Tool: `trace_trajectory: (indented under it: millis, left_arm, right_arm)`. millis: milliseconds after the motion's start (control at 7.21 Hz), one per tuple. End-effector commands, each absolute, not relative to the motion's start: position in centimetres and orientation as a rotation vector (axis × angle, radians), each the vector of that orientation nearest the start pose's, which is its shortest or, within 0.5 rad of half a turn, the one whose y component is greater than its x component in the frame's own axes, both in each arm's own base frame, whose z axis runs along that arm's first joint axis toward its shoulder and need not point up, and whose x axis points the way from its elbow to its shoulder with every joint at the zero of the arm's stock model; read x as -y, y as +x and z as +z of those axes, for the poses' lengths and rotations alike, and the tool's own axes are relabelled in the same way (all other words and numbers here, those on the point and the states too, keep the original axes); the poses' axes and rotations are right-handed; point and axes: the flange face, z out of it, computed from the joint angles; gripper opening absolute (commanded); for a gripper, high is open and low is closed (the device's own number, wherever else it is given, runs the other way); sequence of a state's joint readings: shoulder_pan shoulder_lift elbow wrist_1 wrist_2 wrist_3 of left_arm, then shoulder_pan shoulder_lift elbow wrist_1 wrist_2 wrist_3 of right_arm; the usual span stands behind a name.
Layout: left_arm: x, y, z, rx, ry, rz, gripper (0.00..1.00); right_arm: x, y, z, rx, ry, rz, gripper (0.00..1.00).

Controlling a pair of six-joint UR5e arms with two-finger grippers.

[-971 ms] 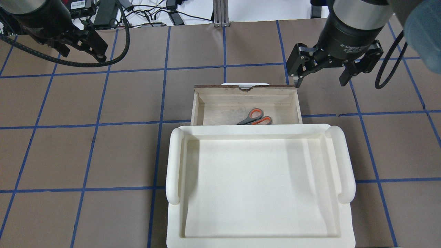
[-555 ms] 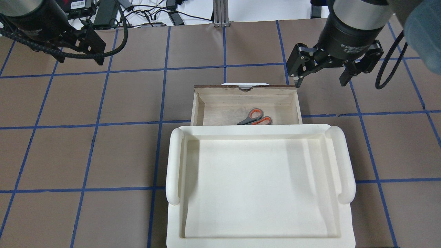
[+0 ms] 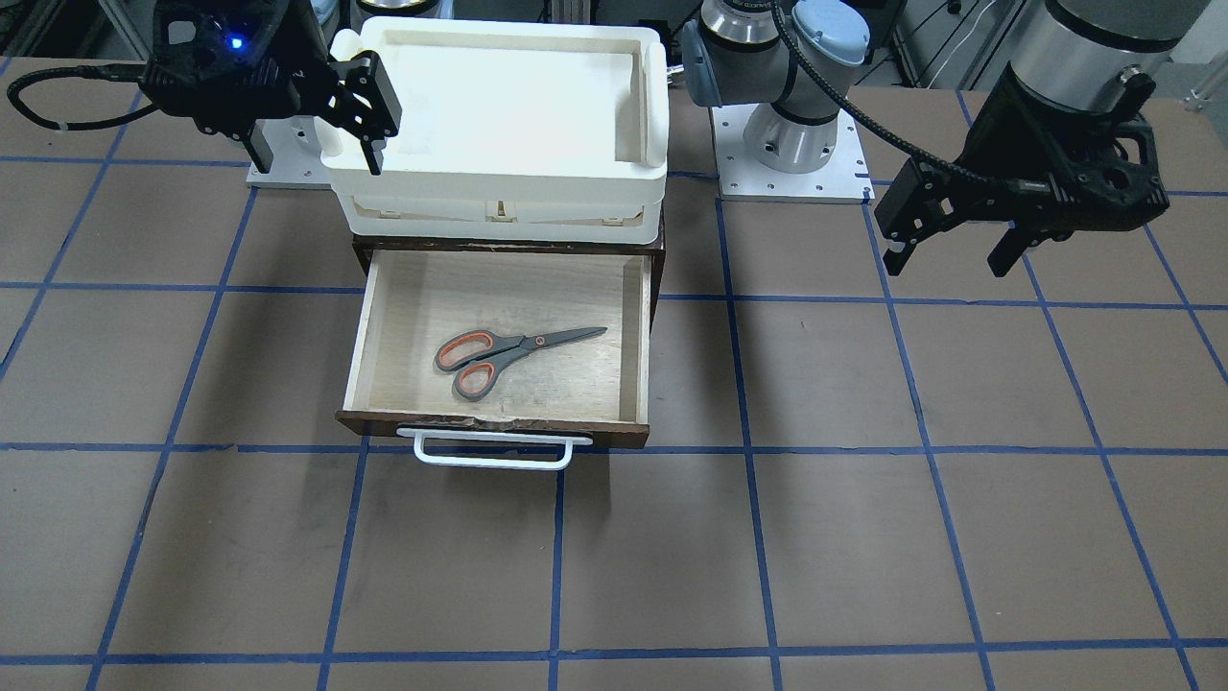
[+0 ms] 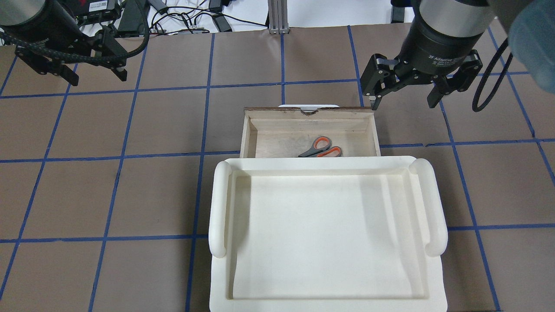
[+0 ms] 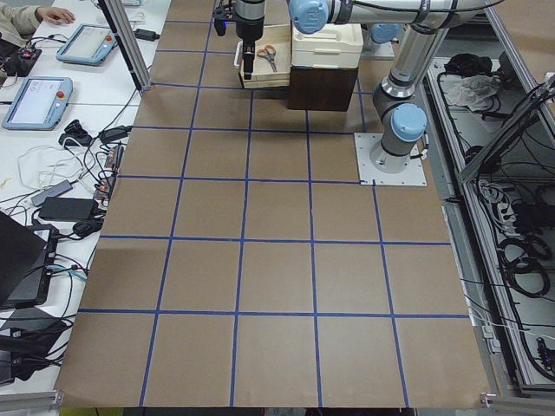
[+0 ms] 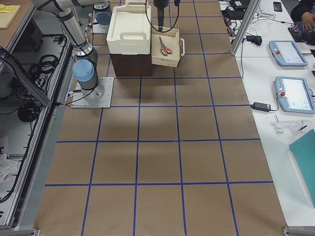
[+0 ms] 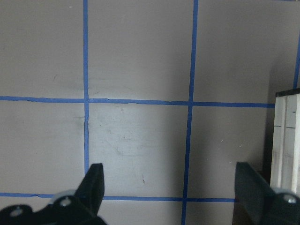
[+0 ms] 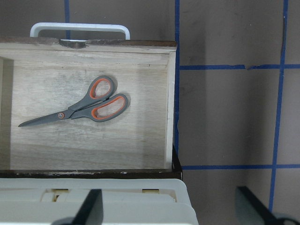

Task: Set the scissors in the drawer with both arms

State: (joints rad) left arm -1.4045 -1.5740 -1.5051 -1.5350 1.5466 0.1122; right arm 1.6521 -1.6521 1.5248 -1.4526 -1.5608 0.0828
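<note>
Brown table point(image 3: 863, 557) gridded with blue tape point(image 7: 86, 47); white benches point(image 6: 251, 78) alongside.

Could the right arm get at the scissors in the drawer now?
Probably yes: the drawer is pulled out, the scissors lie uncovered inside, and the open right gripper hovers beside its corner.

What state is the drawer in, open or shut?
Open: the drawer is pulled out, pale interior exposed, the scissors lying flat inside.
</note>
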Motion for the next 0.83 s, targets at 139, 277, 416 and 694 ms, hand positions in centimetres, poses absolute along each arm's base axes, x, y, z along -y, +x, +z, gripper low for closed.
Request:
trace_trajectory:
  millis: [139,277,416,694]
  left_arm:
    - [51.9,-5.6,51.7,-3.140,-0.178,-0.173,1.00]
    - [52.3,-6.3,51.6,-3.142,-0.239,-0.191,1.00]
    - [52.1,-7.2,51.7,-3.137,-0.213,-0.192,1.00]
    - [51.5,-8.9,52.1,-3.137,-0.203,-0.206,1.00]
  right_arm:
    - [44.3,17.1,53.7,-3.132,0.002,-0.013,1.00]
    - [44.3,17.1,53.7,-3.132,0.002,-0.013,1.00]
    - [44.3,17.1,53.7,-3.132,0.002,-0.011,1.00]
    - [44.3,17.1,53.7,-3.132,0.002,-0.016,1.00]
